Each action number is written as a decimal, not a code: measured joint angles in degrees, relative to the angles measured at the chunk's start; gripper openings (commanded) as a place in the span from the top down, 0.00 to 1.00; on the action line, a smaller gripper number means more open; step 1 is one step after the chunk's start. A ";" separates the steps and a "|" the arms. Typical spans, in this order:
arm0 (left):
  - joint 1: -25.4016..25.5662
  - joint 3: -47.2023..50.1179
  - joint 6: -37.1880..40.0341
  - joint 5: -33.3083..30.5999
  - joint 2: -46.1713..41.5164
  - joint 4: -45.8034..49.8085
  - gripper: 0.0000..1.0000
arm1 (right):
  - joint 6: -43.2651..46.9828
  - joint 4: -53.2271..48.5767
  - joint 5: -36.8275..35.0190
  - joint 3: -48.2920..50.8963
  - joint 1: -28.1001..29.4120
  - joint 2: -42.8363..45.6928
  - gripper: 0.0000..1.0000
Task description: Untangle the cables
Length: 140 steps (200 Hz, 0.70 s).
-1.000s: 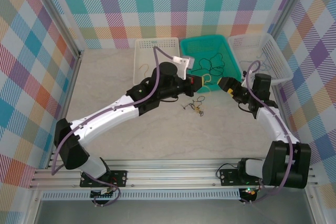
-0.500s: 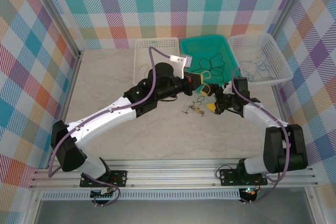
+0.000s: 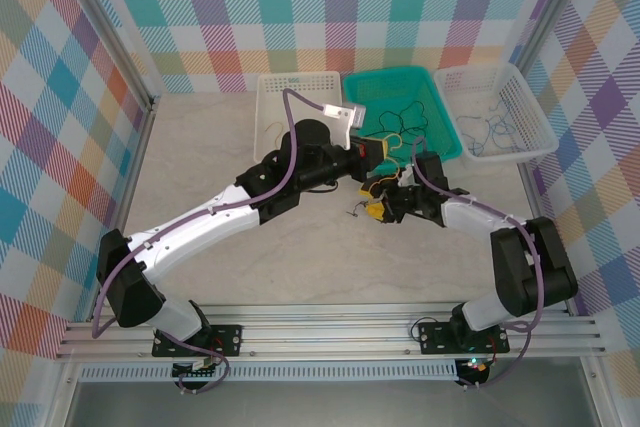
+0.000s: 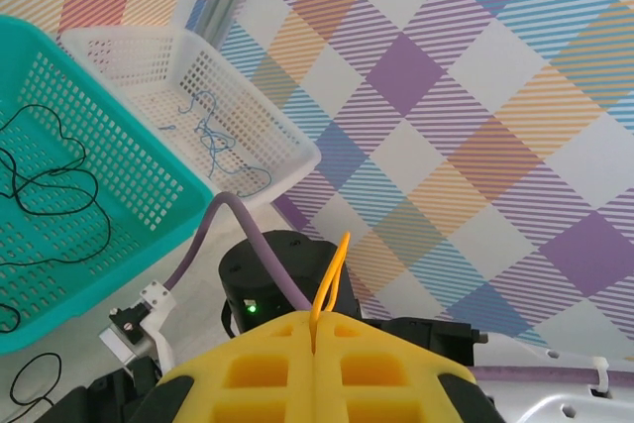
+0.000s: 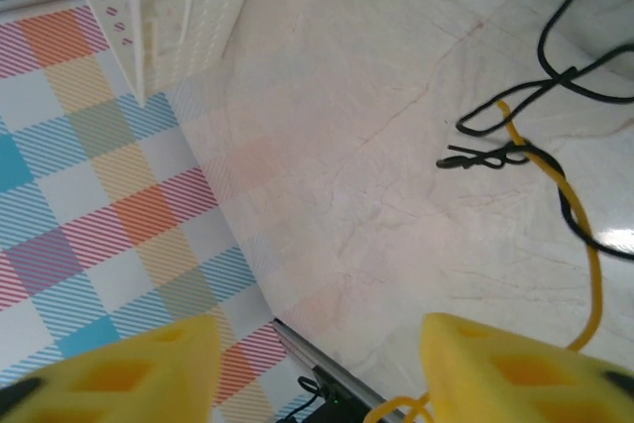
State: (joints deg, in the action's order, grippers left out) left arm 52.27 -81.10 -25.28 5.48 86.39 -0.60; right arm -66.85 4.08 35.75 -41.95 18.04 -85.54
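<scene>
The cables are split up: a small tangle [image 3: 353, 210] lies on the tabletop [image 3: 200, 157] just in front of the teal basket [image 3: 445, 137], some black cables [image 3: 400, 112] lie loose inside that basket, and thin blue cables [image 3: 490, 127] sit in the right basket [image 3: 535, 127]. In the left wrist view an orange cable [image 4: 332, 269] stands up out of the seam between the yellow pads of the left tool [image 4: 315, 329], which is clenched on it; from above, that left tool [image 3: 378, 154] hangs at the near rim of the teal basket. Just below it the right tool [image 3: 378, 209] is down at the tangle. In its own camera the right tool [image 5: 317, 364] has its yellow fingers [image 5: 109, 373] standing apart with the checked cloth, a metal rail and a bit of orange cable between them, grasping nothing that I can see. The orange cable [image 5: 575, 215] runs across the marbled surface past the right-hand finger, and farther out it crosses a black cable [image 5: 567, 73] in a small knot. The left basket [image 3: 300, 87] stands beside the teal one, against the checked back wall.
</scene>
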 measured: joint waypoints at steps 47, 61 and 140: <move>-3.93 7.39 -2.84 3.21 -5.92 -5.40 1.00 | 0.35 3.69 -5.27 4.57 0.04 -2.82 0.80; -5.60 9.79 -3.78 3.54 -9.20 -7.02 1.00 | 0.52 4.46 -6.45 5.11 0.04 -5.11 0.83; -15.39 16.61 -4.92 -1.88 -29.81 -6.62 1.00 | 2.84 7.10 -6.05 5.84 -0.09 -10.43 0.72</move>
State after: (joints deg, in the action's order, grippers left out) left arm 36.88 -64.49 -30.20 3.60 56.58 -7.22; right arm -64.01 11.18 29.69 -36.12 17.96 -95.96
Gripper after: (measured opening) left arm 0.066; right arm 0.263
